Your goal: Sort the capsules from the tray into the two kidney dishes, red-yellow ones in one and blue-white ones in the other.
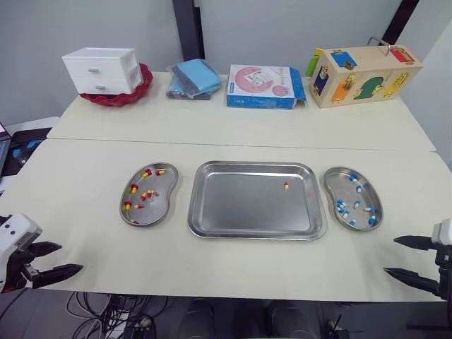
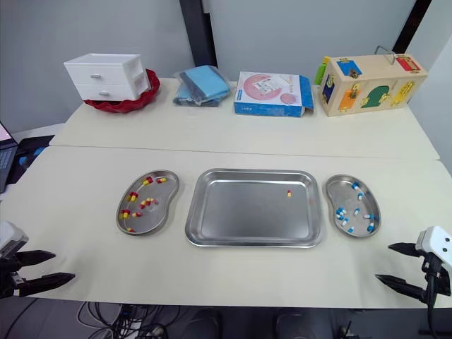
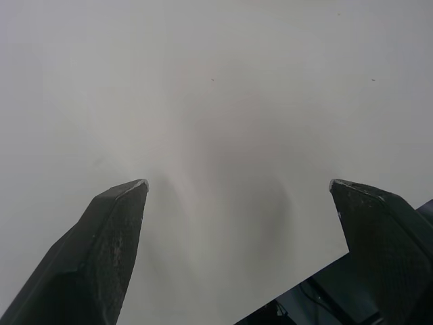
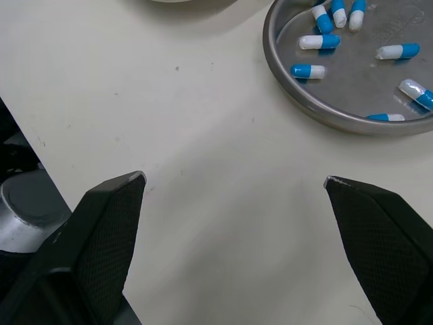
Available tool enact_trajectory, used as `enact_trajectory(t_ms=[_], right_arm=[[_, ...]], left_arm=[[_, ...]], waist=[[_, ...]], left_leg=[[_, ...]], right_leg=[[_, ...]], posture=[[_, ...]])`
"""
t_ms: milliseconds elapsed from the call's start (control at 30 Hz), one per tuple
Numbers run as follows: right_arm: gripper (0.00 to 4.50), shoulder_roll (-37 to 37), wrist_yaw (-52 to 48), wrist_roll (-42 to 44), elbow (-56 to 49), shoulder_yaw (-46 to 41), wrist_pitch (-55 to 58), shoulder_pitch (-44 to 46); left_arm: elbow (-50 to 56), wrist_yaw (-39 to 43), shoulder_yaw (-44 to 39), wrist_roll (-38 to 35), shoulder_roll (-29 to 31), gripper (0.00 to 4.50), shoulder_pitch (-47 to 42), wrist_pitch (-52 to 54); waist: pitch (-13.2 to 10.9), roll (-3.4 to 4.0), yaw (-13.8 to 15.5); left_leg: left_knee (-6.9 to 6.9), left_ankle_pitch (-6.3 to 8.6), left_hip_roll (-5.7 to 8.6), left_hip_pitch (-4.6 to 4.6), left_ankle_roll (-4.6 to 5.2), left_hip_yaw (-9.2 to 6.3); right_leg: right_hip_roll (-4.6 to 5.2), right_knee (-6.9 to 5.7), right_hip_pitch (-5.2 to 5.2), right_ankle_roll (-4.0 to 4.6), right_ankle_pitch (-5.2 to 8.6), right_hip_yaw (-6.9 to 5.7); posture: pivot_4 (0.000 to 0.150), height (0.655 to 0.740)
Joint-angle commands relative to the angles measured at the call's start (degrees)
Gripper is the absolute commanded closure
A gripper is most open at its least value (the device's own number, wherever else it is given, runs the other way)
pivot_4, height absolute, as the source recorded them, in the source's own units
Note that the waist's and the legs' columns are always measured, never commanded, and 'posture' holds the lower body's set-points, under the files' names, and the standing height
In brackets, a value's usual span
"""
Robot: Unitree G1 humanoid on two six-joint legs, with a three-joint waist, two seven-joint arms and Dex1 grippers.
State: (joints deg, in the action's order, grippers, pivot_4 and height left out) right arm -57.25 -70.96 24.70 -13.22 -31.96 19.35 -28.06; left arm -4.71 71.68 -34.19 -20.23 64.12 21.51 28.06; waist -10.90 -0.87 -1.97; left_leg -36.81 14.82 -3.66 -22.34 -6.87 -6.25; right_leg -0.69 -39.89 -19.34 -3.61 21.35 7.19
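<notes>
you are looking down on the surface (image 1: 233, 127), where the steel tray (image 1: 240, 208) is sitting in the middle. one red-yellow capsule (image 1: 286, 186) is lying in its far right part. the left kidney dish (image 1: 159, 203) is sitting just beside the tray's left edge, carrying the other red-yellow capsules (image 1: 134, 188). the right kidney dish (image 1: 346, 189) is sitting just beside the tray's right edge, carrying the blue-white capsules (image 4: 308, 70).

your left gripper (image 1: 70, 257) is pointing in over the near left edge of the surface, jaws spread wide and gripping nothing. your right gripper (image 1: 390, 256) is pointing in over the near right edge, jaws likewise wide and empty.

the right wrist view is giving you the blue-white capsules close up, some lying close together and others apart inside the dish's rim, beyond the jaws. the left wrist view is giving you bare surface between its jaws. the head views are adding the far side: a white drawer unit (image 1: 102, 69), a blue cloth (image 1: 194, 78), a blue box (image 1: 265, 86) and a wooden toy box (image 1: 364, 74).
</notes>
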Motion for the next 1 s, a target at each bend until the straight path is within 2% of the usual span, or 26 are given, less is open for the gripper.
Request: enact_trajectory(t_ms=[33,167,300,433,533,667,733,867,1000], right_arm=[[0.0,1.7,-0.1,1.2,-4.7,-0.8,-0.2,-1.4],[0.0,7.4,2.0,3.4,-12.1,0.5,-0.7,-3.6],[0.0,14.3,6.4,3.2,-18.7,5.7,-2.5,-4.3],[0.0,18.0,10.5,1.1,-22.9,10.5,-3.3,-5.7],[0.0,21.2,14.7,0.5,-25.7,13.3,-3.2,-6.7],[0.0,24.4,20.2,-2.4,-27.6,17.4,-3.4,-7.5],[0.0,24.9,21.9,-3.4,-27.9,18.5,-3.4,-7.6],[0.0,27.8,27.1,-4.0,-28.2,20.6,-2.5,-6.7],[0.0,29.0,30.3,-4.6,-29.6,22.3,-1.8,-6.8]], left_arm=[[4.3,0.0,-1.0,-2.0,-0.1,0.03,-1.9,1.2],[11.7,-1.8,3.5,-5.8,-0.4,0.03,-9.4,5.2],[15.9,-3.6,13.6,-9.9,-2.8,0.03,-24.1,8.6],[15.8,-4.2,26.6,-8.2,-8.4,0.03,-40.4,9.3],[12.6,-4.6,36.3,-4.2,-14.9,0.03,-50.2,6.9],[1.5,-4.5,46.7,3.3,-26.2,0.03,-61.3,-2.5],[-3.6,-4.1,48.8,5.7,-29.4,0.03,-64.2,-6.3],[-25.2,-5.2,53.1,11.8,-41.6,0.03,-75.2,-19.4],[-41.7,-5.4,53.8,16.1,-48.9,0.03,-81.6,-29.8]], waist=[[0.0,0.0,0.1],[0.0,-0.02,0.3],[0.0,-0.02,0.4],[0.0,0.0,0.3],[0.0,-0.02,0.2],[0.0,0.0,0.1],[0.0,0.0,0.0],[0.0,0.0,0.2],[0.1,-0.03,0.2]], left_leg=[[0.0,0.0,0.0,0.0,0.0,0.0],[-0.03,0.0,0.0,-0.01,0.0,-0.04],[-0.06,0.0,0.01,-0.02,-0.01,-0.07],[-0.11,-0.01,0.03,-0.06,-0.01,-0.11],[-0.12,-0.01,0.04,-0.07,-0.01,-0.11],[-0.15,-0.01,0.04,-0.08,-0.01,-0.12],[-0.15,-0.02,0.07,-0.07,-0.01,-0.11],[-0.17,-0.02,0.08,-0.1,0.0,-0.16],[-0.22,-0.02,0.21,-0.24,0.01,-0.19]], right_leg=[[0.0,0.0,0.0,0.0,0.0,0.0],[0.0,-0.01,0.04,0.0,0.0,-0.03],[0.0,-0.02,0.04,-0.01,-0.01,-0.05],[-0.01,-0.06,0.05,-0.02,-0.01,-0.08],[-0.01,-0.05,0.05,-0.02,-0.02,-0.08],[-0.04,-0.07,0.03,-0.01,-0.02,-0.08],[-0.03,-0.07,0.04,-0.01,-0.02,-0.06],[-0.04,-0.07,0.02,-0.01,-0.02,-0.1],[0.0,0.0,-0.01,-0.06,-0.04,-0.09]], posture=[[0.15,0.74],[0.15,0.74],[0.15,0.74],[0.15,0.74],[0.15,0.74],[0.15,0.74],[0.15,0.74],[0.15,0.74],[0.15,0.74]])
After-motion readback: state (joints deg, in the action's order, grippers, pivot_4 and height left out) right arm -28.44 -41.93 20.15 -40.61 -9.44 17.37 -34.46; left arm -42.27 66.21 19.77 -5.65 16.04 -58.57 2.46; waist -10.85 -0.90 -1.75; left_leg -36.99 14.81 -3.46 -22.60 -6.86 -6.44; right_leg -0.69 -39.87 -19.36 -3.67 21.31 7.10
